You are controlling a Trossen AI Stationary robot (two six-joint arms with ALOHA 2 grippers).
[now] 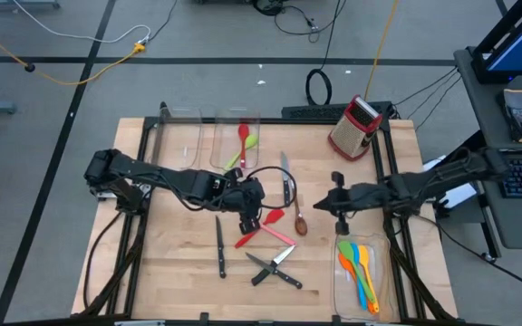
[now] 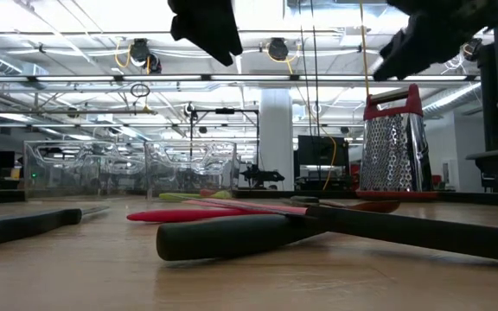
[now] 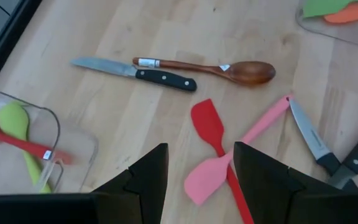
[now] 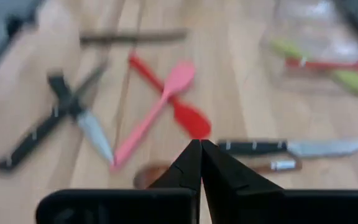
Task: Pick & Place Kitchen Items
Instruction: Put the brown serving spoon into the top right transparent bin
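Observation:
A pink spatula [image 3: 213,177] lies across a red spatula [image 3: 209,126] on the table's middle. My left gripper [image 3: 201,180] hovers open above them, pointing steeply down, one finger on either side of the pink blade in its wrist view; the low view shows it high above the wood. A brown spoon [image 1: 300,222] and a black-handled knife [image 1: 285,177] lie just right of the spatulas. My right gripper [image 1: 323,205] is shut and empty, in the air right of the spoon. Another knife [image 1: 220,246] and two crossed knives [image 1: 275,268] lie nearer the front edge.
A clear bin [image 1: 236,138] at the far side holds a red and a green utensil. A second clear bin [image 1: 343,294] at the near right holds orange, blue, yellow and green utensils. A red box grater [image 1: 353,127] stands at the far right. Bare wood lies left of the knives.

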